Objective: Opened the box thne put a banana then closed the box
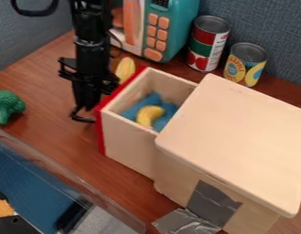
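The black gripper hangs low over the table, just left of the box's red outer face. The pale wooden box stands at the right, its sliding section pulled out to the left and open at the top. Inside that section a yellow banana lies on blue cloth. The flat top of the box covers the part to the right of the opening.
Behind the box are a teal toy microwave, a red-and-green can, a yellow-labelled can and a yellow corn-like toy. Green broccoli lies far left. A clear-walled bin occupies the lower left.
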Controlling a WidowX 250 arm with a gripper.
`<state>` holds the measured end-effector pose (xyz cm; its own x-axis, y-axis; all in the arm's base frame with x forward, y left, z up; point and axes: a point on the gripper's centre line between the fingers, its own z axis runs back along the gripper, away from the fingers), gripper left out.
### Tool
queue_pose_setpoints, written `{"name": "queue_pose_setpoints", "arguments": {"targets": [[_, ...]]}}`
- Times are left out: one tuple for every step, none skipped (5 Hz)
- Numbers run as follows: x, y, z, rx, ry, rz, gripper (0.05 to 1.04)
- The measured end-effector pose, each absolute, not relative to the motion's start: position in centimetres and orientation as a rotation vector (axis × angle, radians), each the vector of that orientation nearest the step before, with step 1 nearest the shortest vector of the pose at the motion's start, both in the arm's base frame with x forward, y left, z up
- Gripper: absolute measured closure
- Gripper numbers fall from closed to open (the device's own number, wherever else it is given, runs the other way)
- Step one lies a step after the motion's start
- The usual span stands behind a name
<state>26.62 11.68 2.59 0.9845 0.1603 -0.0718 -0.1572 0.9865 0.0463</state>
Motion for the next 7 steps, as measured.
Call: {"name": "queue_pose_setpoints", "arguments": {"targets": [[26.5, 12.1, 2.6, 0.042, 0.091, 0.153, 0.967], [26.2, 12.5, 2.6, 0.042, 0.099, 0.145, 0.967], [26.2, 12.1, 3.2, 0.057, 0.101, 0.116, 0.967], [26.6, 11.2, 4.4, 0.073, 0.083, 0.081, 0.967], [26.9, 10.8, 5.2, 0.065, 0.072, 0.055, 0.935], [27.1, 11.2, 7.3, 0.074, 0.052, 0.033, 0.722], [26.4, 11.7, 10.4, 0.102, 0.009, 0.031, 0.415]]}}
